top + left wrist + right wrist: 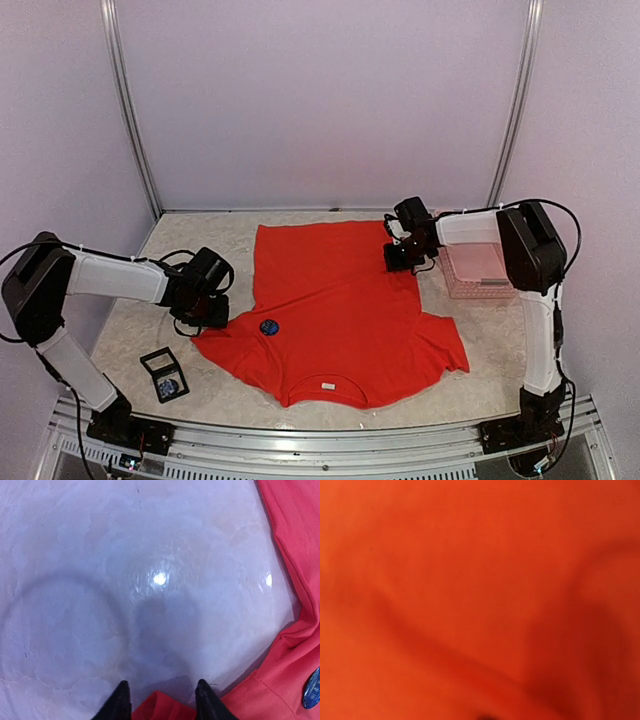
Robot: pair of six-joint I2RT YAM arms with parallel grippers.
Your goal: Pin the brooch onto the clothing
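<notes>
Tabletop (130, 330), pale and marbled. Open black box (165, 375) at near left, clear of the shirt (340, 300). Pink basket (478, 268) at right, just beside the shirt's right edge, behind the right arm's wrist. Nothing lies on the shirt except the brooch (268, 327).

Shirt is spread flat mid-tabletop. Neckline with white label (327, 381) points to the near edge, hem to the far wall. Long axis runs near to far, leaning slightly left at the hem. Sleeves are out to either side. The left one is rumpled.

Brooch: a small dark blue disc lying on the red fabric just inboard of the left sleeve. Whether it is fastened cannot be told.

Left pincer (208, 318) sits at the left sleeve's edge, low over the tabletop. In the wrist view its black fingers (120, 702) stand apart, with a fold of sleeve showing between them. Jaws are parted and clamp nothing.

Right pincer (400, 262) is at the shirt's far right edge. Its wrist view is all blurred red cloth with no fingers visible, so parted or clamped cannot be told.
</notes>
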